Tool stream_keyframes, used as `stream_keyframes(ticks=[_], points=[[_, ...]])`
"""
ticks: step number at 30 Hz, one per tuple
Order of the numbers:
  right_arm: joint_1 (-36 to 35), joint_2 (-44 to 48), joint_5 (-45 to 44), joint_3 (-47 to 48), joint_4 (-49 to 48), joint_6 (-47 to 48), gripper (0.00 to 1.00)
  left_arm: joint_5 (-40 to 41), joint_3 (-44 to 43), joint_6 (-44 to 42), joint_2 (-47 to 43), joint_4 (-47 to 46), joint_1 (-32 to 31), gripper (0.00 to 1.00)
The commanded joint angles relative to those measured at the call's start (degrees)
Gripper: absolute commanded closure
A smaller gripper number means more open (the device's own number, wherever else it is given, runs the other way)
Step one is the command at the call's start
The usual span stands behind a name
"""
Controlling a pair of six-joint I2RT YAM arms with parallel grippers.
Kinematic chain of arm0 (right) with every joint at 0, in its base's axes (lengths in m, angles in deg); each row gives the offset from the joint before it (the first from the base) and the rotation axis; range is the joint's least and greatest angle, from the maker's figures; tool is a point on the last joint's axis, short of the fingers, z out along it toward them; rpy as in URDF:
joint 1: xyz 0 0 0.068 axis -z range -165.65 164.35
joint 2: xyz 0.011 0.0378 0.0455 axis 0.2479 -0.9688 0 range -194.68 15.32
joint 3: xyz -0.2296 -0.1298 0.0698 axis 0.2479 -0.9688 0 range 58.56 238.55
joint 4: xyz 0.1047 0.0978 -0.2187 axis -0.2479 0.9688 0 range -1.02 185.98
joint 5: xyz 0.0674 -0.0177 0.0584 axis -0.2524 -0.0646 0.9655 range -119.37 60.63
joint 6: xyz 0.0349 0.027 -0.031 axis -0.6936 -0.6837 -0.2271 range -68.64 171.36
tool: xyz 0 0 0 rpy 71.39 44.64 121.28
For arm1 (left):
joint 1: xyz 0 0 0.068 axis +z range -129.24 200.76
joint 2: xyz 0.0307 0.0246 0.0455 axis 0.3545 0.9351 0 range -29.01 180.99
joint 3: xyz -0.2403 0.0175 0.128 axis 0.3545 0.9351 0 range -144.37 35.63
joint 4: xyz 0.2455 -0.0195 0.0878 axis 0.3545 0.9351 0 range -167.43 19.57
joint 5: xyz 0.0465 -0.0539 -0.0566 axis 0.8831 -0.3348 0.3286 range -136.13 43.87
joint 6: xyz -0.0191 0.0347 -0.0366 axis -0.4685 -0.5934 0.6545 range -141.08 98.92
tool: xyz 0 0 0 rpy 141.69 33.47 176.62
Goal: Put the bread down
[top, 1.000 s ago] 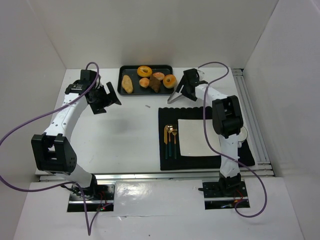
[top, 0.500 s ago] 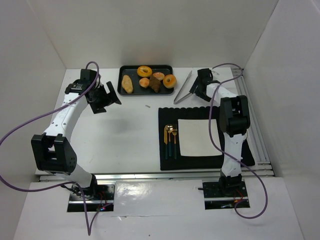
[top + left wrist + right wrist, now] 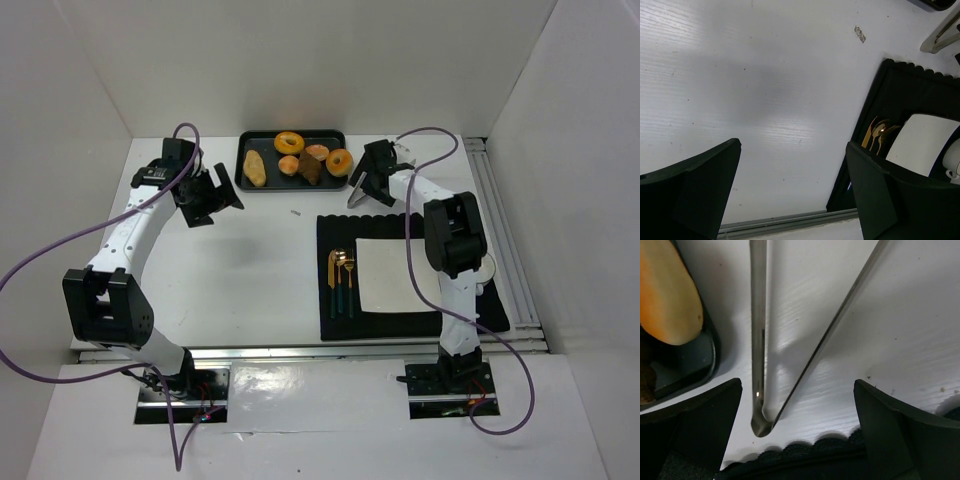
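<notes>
A: Obs., right gripper (image 3: 797, 390): jaws spread wide, low over the white table (image 3: 260, 260). Metal tongs (image 3: 757, 315) lie flat between the fingers with their joined end toward the wrist camera. There is a gap on both sides and neither finger touches them.

B: Noted. Bread?

A: All the bread pieces (image 3: 255, 168) sit in the black tray (image 3: 243, 150) at the far edge of the table. I see a long roll, two ring-shaped pieces, a dark chunk and a couple of smaller orange ones. The tray's near right corner shows in the right wrist view, just beside the tongs.

B: Left gripper (image 3: 792, 145)?

A: Also wide, with nothing between the fingers. It hangs over bare table left of the tray, well apart from it.

B: Rest of the layout?

A: A black placemat (image 3: 335, 225) with a scalloped far edge lies on the right half of the table. On it are a square white plate (image 3: 385, 272), gold-headed cutlery (image 3: 342, 282) just left of the plate, and a white cup (image 3: 955, 160) at the plate's right. The joined end of the tongs lies just short of the mat's scalloped edge.
</notes>
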Motion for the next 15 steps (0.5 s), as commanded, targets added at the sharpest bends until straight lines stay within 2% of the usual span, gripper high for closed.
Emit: stream_keyframes(ticks=[1, 5, 8, 11, 13, 15], points=[[-0.16, -0.86, -3.53, 3.40, -2.17, -3.28, 0.00, 0.67, -0.99, -0.95, -1.45, -0.37, -0.22, 0.00], [-0.69, -3.50, -6.77, 7.08, -0.52, -3.28, 0.00, 0.67, -0.47, -0.95, -1.45, -0.37, -0.22, 0.00], [-2.35, -7.09, -12.82, 11.22, 2.65, -2.75, 0.00, 0.67, 0.06, -1.48, -1.45, -0.37, -0.22, 0.00], [-3.59, -12.28, -15.74, 19.30, 8.89, -1.61, 0.00, 0.67, 0.07, -2.00, -1.45, -0.37, -0.22, 0.00], [-3.59, -14.22, -16.36, 23.61, 11.71, -1.00, 0.01, 0.67, 0.07, -2.00, -1.97, -0.89, -0.22, 0.00], [-4.11, -15.55, -17.94, 25.46, 14.16, -0.46, 0.08, 0.67, 0.07, -2.53, -1.98, -0.90, -0.22, 0.00]])
